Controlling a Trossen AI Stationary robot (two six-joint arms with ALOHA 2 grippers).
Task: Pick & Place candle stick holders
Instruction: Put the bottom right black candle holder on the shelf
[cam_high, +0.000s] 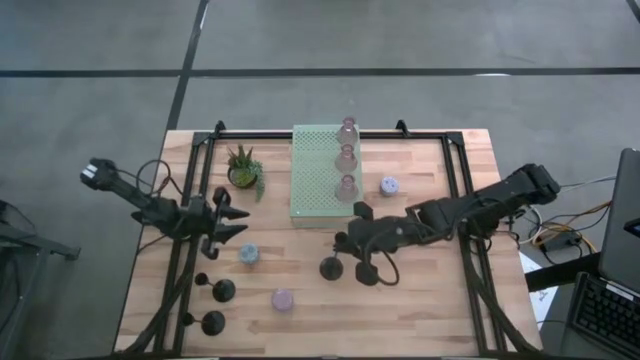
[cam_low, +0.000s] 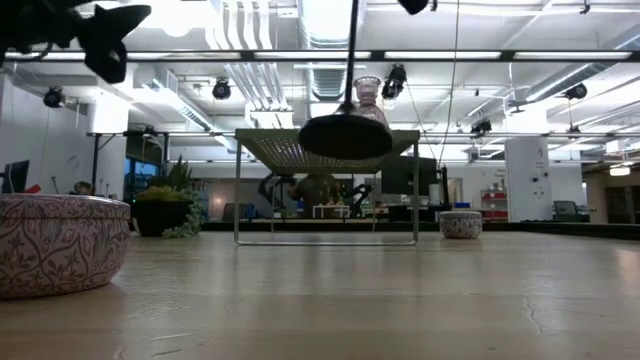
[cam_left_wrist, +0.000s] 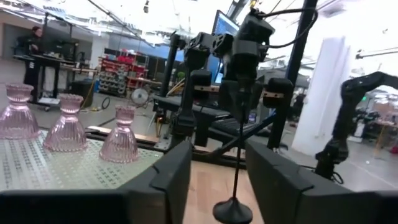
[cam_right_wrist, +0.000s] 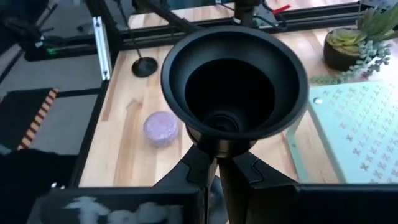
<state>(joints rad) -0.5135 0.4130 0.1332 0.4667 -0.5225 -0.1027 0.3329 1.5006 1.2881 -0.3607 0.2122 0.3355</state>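
Closest in the low view sits a patterned lavender holder (cam_low: 55, 243) at near left. Mid-table, the right gripper (cam_high: 350, 243) has its fingers pinched shut on a black holder (cam_high: 331, 267), lifted clear. The left gripper (cam_high: 232, 222) hangs part-open, empty, beside a blue holder (cam_high: 248, 254).

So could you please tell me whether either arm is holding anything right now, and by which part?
The right gripper holds a black candle stick holder by its thin stem, just under the cup, lifted off the table. The left gripper is open and holds nothing.
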